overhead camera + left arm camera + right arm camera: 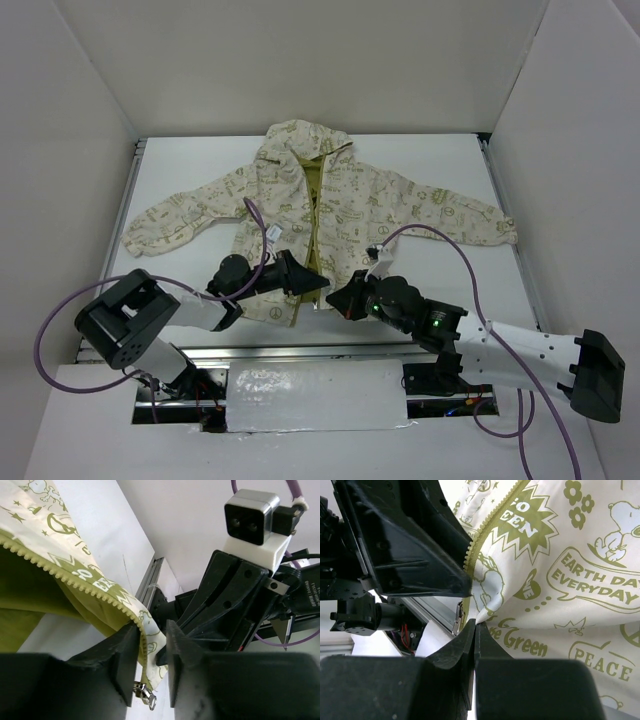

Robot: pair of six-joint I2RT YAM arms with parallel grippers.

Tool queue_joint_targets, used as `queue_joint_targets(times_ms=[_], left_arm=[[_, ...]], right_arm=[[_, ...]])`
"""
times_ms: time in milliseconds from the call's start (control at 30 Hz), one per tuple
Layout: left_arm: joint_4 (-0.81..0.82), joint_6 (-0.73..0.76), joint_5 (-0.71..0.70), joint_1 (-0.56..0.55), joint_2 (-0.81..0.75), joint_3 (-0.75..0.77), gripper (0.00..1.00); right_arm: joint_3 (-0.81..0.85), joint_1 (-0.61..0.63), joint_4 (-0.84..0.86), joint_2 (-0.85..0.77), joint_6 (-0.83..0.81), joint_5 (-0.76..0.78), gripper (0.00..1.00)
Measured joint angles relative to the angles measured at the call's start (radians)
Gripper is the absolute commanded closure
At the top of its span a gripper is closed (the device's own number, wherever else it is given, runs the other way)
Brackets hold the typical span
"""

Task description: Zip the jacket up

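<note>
Left gripper (150,652) slightly open astride the jacket (55,525) zipper (65,575), slider (144,694) just below its fingers (125,655); right gripper (474,630) clamped on the hem (487,616); zipper runs toward the surface's (200,160) far edge.

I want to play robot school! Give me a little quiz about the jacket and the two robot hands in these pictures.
1. True or false: the jacket is zipped all the way up.
2. Which gripper is pinched shut on the jacket's bottom edge? A) the left gripper B) the right gripper C) neither
3. Fill in: the small shiny metal piece at the jacket's edge, right by the left gripper, is the zipper ____.

Key
1. False: its front lies open.
2. B.
3. pull: it is the zipper pull.
</note>
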Motion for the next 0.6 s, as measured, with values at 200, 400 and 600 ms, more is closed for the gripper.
queue_joint_targets(times_ms=[200, 400, 600], left_arm=[[0.000, -0.006, 0.010, -0.001, 0.025, 0.000, 1.00], [0.000, -0.005, 0.013, -0.001, 0.033, 0.002, 1.00], [-0.001, -0.004, 0.013, -0.001, 0.025, 0.023, 1.00]], right_arm=[[-0.007, 0.000, 0.016, 0.001, -0.003, 0.002, 0.94], [-0.043, 0.000, 0.030, -0.019, -0.022, -0.002, 0.53], [-0.059, 0.000, 0.026, -0.096, -0.057, -0.010, 0.40]])
